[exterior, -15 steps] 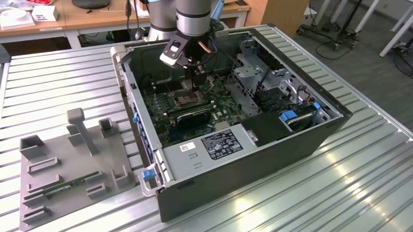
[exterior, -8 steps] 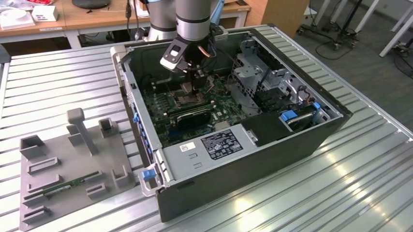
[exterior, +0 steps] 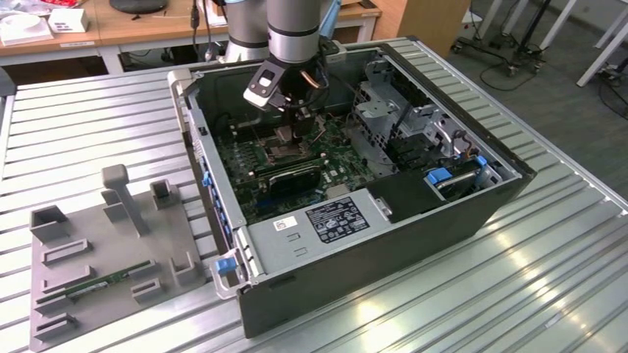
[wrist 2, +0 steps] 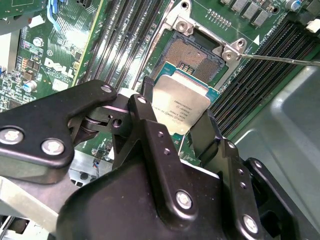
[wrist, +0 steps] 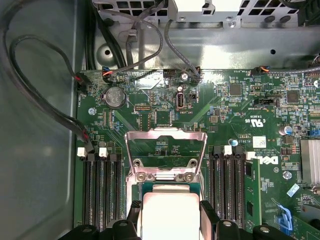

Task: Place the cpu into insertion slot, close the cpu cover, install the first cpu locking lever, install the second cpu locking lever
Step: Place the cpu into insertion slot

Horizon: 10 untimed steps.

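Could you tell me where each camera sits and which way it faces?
Exterior view: off the arm, above, looking down into the open computer case; arm and pincer show.
First wrist view: on the wrist, facing the raised cpu cover; pincer fingertips show.
Second wrist view: on the wrist, facing the insertion slot past the pincer's links.
Both wrist views share the gripped cpu.

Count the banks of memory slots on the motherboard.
2: the first bank lies beside the open cpu cover, the second bank on its opposite side; others may be hidden.

Tool (exterior: 285,128) grips cpu (exterior: 285,137) over motherboard (exterior: 334,152).
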Motion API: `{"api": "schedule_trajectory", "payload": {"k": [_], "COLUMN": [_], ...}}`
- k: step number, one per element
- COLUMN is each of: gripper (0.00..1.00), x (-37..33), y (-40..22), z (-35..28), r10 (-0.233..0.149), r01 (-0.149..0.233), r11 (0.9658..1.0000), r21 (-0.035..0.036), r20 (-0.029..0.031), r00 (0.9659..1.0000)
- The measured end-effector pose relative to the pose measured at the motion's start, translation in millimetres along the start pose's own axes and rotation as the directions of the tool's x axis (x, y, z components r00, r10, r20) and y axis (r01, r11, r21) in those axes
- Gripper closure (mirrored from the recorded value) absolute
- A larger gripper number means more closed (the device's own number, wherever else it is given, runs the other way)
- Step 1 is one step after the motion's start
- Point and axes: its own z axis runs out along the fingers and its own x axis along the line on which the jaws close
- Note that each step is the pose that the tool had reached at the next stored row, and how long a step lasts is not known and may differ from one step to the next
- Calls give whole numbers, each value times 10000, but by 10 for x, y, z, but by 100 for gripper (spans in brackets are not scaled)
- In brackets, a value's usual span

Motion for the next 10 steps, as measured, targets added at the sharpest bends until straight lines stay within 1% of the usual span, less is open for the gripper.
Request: {"api": "schedule_trajectory", "payload": {"k": [5, 10], "gripper": [46, 46], "x": [0, 0], "y": [0, -7], "z": [11, 60], "r10": [0, 4], "r01": [0, -4], "r11": [10000, 10000], "r21": [-2, 0], "r20": [-4, 2], "r00": [10000, 10000]}}
